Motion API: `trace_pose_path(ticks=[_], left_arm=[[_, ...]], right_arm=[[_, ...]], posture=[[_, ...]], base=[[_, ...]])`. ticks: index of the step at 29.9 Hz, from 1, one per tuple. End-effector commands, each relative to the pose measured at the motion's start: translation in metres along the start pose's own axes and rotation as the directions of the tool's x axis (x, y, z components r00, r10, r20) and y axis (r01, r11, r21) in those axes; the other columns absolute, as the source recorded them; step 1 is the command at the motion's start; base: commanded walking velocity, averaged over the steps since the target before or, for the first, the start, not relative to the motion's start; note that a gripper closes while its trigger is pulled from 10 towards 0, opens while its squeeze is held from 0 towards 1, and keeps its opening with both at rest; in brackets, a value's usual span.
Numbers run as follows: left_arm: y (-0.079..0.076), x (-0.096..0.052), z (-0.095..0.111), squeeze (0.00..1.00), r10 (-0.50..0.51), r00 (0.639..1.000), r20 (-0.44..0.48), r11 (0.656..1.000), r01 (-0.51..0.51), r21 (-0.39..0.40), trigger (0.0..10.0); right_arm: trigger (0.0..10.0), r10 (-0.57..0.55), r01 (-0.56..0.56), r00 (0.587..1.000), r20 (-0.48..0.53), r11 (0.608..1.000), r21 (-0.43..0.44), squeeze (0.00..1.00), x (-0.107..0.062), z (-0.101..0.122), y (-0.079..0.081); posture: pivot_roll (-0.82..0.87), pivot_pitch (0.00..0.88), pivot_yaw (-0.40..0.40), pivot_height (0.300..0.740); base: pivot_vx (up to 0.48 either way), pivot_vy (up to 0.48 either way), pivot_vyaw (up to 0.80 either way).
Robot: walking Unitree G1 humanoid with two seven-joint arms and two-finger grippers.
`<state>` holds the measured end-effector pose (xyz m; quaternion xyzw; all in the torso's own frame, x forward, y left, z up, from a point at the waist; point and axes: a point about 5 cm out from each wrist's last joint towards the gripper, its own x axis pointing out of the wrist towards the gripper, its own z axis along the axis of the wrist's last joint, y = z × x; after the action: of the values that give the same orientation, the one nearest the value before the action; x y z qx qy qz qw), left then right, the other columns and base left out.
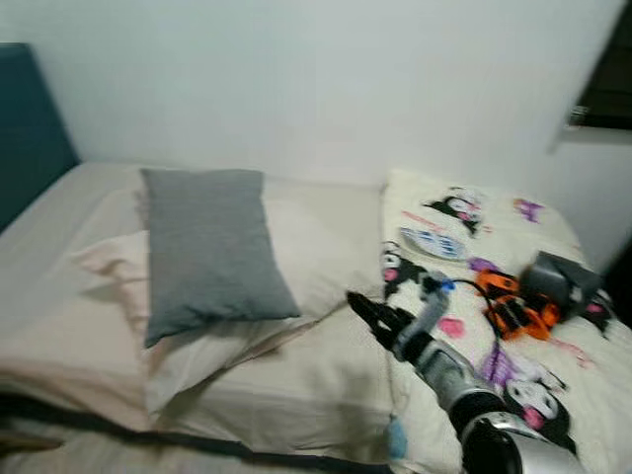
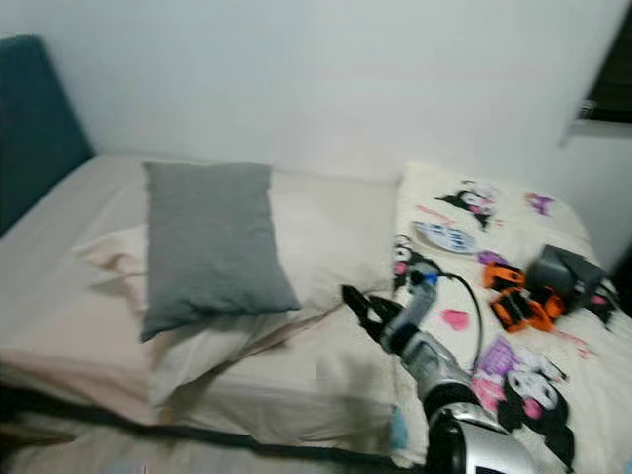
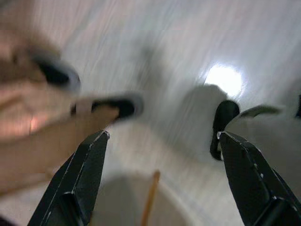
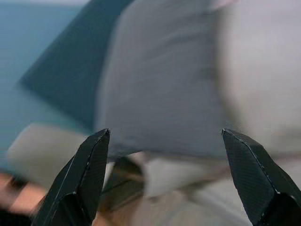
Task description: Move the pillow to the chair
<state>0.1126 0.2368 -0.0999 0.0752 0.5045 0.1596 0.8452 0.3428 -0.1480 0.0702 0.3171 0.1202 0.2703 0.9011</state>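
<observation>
A grey pillow (image 1: 210, 252) is seen lying on a cream pillow (image 1: 188, 316) on a bed (image 1: 59, 247), well apart from the right gripper (image 1: 367, 314), which is raised over the bed's middle. A cartoon-print blanket (image 1: 553, 375) is spread on the right, with orange objects (image 1: 509, 304) and a dark box (image 1: 561, 279) on it.

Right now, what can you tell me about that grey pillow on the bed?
The grey pillow is a plain rectangular cushion in what looks like a soft woven fabric, with no pattern. It lies flat, its long side running away from the camera, on top of a larger cream pillow on the beige bed. Its near edge stops short of the cream one's. Nothing grips it: the right gripper is open, short of its near right corner and not touching it.
</observation>
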Motion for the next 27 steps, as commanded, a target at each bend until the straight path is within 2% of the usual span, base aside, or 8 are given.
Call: trace_pose_path(ticks=[1, 4, 11, 19, 26, 27], left_arm=[[0.005, 0.001, -0.001, 0.0, 0.013, 1.0, -0.013, 1.0, -0.013, 0.0, 10.0], [0.007, 0.001, -0.001, 0.0, 0.014, 1.0, -0.011, 1.0, -0.014, 0.0, 10.0], [0.013, 0.001, -0.004, 0.0, 0.017, 1.0, -0.018, 1.0, -0.017, 0.007, 10.0], [0.008, 0.0, -0.004, 0.0, 0.002, 1.0, -0.019, 1.0, -0.001, 0.02, 10.0], [0.002, 0.0, -0.001, 0.0, -0.014, 1.0, -0.012, 0.999, 0.015, 0.03, 10.0], [0.0, 0.0, 0.0, 0.0, -0.015, 1.0, -0.007, 1.0, 0.015, 0.026, 10.0]], right_arm=[[10.0, 0.019, -0.019, 0.999, 0.03, 1.0, -0.008, 0.0, 0.004, 0.007, 0.004], [10.0, 0.027, -0.028, 0.998, 0.051, 1.0, 0.014, 0.0, 0.009, 0.012, 0.008], [10.0, 0.021, -0.019, 0.998, 0.052, 0.999, -0.033, 0.0, 0.016, 0.016, 0.014], [10.0, 0.067, -0.065, 0.997, 0.043, 0.996, -0.063, 0.0, 0.018, 0.017, 0.018], [10.0, -0.011, 0.015, 0.998, 0.06, 0.997, -0.075, 0.0, 0.018, 0.023, 0.013], [10.0, -0.063, 0.069, 0.995, 0.072, 0.993, -0.097, 0.0, 0.016, 0.029, 0.009]], posture=[[-0.08, 0.03, -0.059, 0.74], [-0.08, 0.028, -0.054, 0.74], [-0.08, 0.031, -0.051, 0.74], [-0.08, 0.032, -0.05, 0.74], [-0.09, 0.035, -0.048, 0.74], [-0.09, 0.039, -0.047, 0.74]], base=[[0.0, 0.0, 0.78], [0.0, 0.0, 0.0], [0.256, 0.0, 0.0], [0.328, 0.0, 0.79], [0.339, 0.0, 0.0], [0.281, 0.0, 0.0]])
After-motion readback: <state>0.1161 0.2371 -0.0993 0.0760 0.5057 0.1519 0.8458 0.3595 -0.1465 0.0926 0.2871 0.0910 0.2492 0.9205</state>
